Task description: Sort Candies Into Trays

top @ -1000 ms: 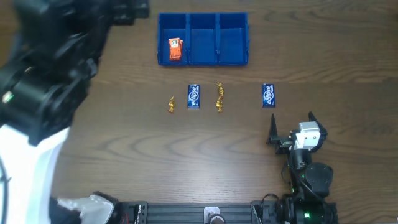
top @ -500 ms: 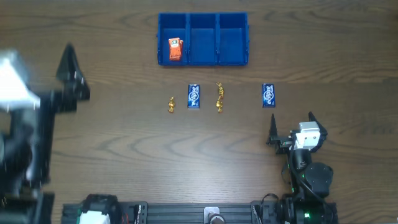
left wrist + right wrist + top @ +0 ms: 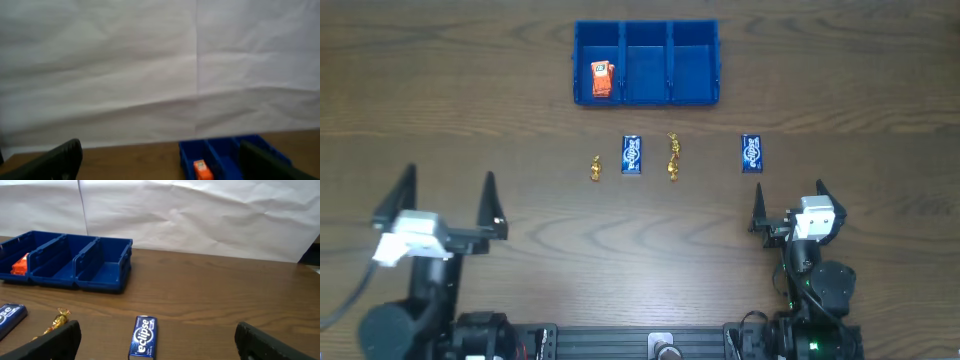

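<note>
The left gripper (image 3: 448,178) and the right gripper (image 3: 788,190) are hanging wide open and empty near the front edge of the table (image 3: 620,250), while the orange candy (image 3: 602,80) is lying in the left compartment of the blue tray (image 3: 646,100) by the far edge.

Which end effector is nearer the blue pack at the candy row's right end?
Right. The right end effector sits just short of the blue pack; the left end effector is far to its left.
</note>
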